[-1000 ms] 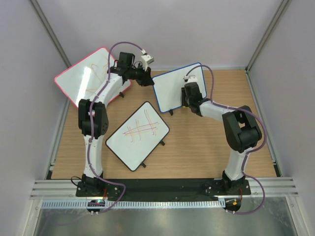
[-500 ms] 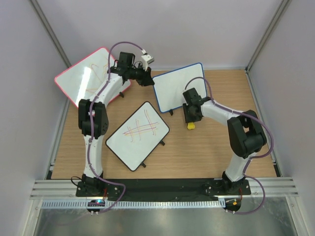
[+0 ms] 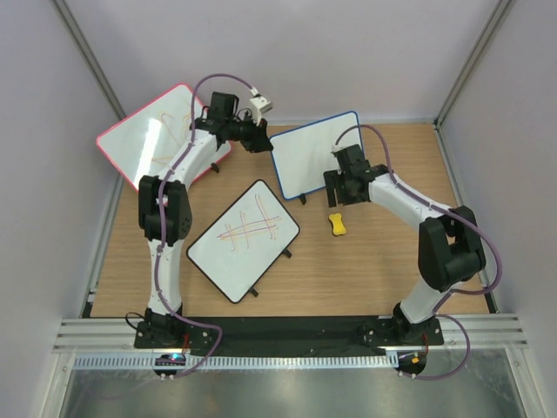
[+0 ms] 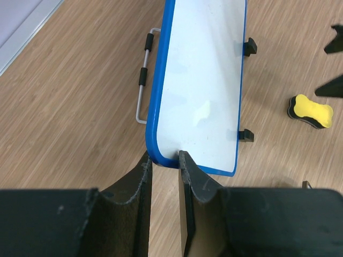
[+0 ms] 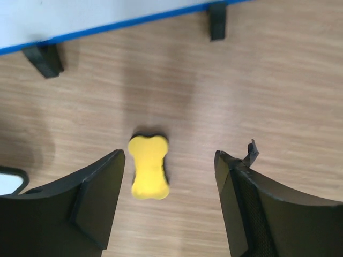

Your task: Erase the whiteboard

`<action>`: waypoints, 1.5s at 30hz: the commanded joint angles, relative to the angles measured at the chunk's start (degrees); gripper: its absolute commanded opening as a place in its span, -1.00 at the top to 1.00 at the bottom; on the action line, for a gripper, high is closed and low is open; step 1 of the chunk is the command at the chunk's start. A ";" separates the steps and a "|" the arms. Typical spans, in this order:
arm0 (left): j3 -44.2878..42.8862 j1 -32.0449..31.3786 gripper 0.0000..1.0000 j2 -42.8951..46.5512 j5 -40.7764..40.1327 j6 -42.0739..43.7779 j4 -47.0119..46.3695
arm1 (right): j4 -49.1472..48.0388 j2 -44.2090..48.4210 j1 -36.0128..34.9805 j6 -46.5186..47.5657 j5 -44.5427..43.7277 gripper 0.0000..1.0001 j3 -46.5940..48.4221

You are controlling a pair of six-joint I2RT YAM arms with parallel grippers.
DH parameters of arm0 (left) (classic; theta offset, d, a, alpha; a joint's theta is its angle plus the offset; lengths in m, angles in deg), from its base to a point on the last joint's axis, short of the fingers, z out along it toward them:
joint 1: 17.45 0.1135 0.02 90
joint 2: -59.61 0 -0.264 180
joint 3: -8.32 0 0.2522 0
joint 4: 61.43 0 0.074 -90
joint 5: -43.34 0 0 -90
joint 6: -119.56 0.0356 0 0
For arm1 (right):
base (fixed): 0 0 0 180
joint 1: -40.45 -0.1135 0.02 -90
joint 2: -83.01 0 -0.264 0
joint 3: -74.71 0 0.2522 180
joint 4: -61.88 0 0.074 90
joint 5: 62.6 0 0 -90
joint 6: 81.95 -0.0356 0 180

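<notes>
The whiteboard has a blue frame and black feet, and its white face shows no marks. It stands tilted on the wooden table. My left gripper is shut on the board's far-left corner, and the blue rim sits between the fingertips. A yellow bone-shaped eraser lies flat on the table just in front of the board. My right gripper hovers over it, open, with the eraser closer to the left finger and touching neither. The right gripper holds nothing. The board's lower edge runs across the top of the right wrist view.
A pink-framed board leans at the back left behind the left arm. A black-framed board with crossed lines lies in the middle of the table. A wire stand sticks out beside the blue board. Walls close in on three sides.
My right gripper left the board's face, came toward the near side, opened and let the yellow eraser drop onto the table. The left arm kept still.
</notes>
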State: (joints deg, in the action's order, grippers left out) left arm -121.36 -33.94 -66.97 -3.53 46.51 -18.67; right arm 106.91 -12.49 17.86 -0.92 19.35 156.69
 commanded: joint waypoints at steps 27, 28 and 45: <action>0.43 -1.35 0.99 1.16 -0.86 3.88 2.65 | -9.82 -23.41 9.05 15.30 9.55 0.45 19.40; 0.43 -1.35 1.00 1.08 -0.86 3.79 2.65 | -9.82 -23.41 9.05 15.30 9.81 0.51 19.40; 0.26 -1.35 0.00 0.99 -2.53 4.23 2.65 | -13.07 -20.51 9.14 13.98 8.32 0.98 12.64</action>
State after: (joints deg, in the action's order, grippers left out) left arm -121.01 -34.47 -67.00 -6.17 49.11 -16.90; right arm 95.87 -34.74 26.97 15.14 27.50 171.05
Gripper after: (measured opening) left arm 0.485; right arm 0.251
